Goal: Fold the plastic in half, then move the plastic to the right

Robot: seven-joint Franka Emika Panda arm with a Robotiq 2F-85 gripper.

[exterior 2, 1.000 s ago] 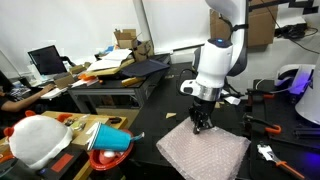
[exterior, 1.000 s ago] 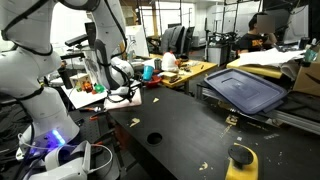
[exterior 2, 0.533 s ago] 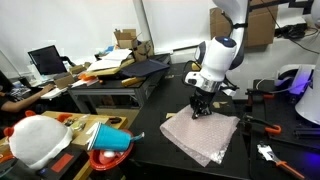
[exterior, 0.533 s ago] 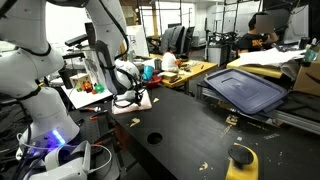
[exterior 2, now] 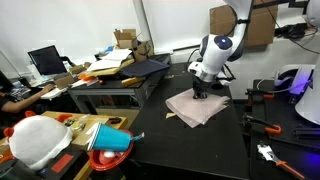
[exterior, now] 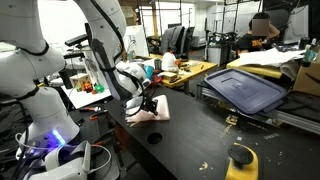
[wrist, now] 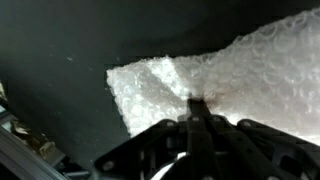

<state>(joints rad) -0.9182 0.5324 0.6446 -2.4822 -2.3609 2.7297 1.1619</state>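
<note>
The plastic is a sheet of clear bubble wrap [exterior 2: 197, 107] lying on the black table [exterior 2: 150, 150]; it also shows in an exterior view [exterior: 152, 111] and covers part of the wrist view [wrist: 230, 85]. One edge is gripped and the whole sheet is dragged along the table. My gripper [exterior 2: 201, 92] is shut on that edge of the bubble wrap, just above the table. In the wrist view the gripper [wrist: 196, 103] comes in from the bottom, its fingers pressed together on the wrap.
A white helmet [exterior 2: 38, 140], a blue cup [exterior 2: 112, 140] and small items sit at the table's near left. A dark bin lid [exterior: 245, 88] and a yellow piece with a black knob [exterior: 242, 156] lie on the table. Tools [exterior 2: 262, 125] lie near the white robot base.
My gripper has moved across the table with the edge of the bubble wrap, dragging the whole sheet along. The sheet now lies bunched and partly doubled, farther along the table.
</note>
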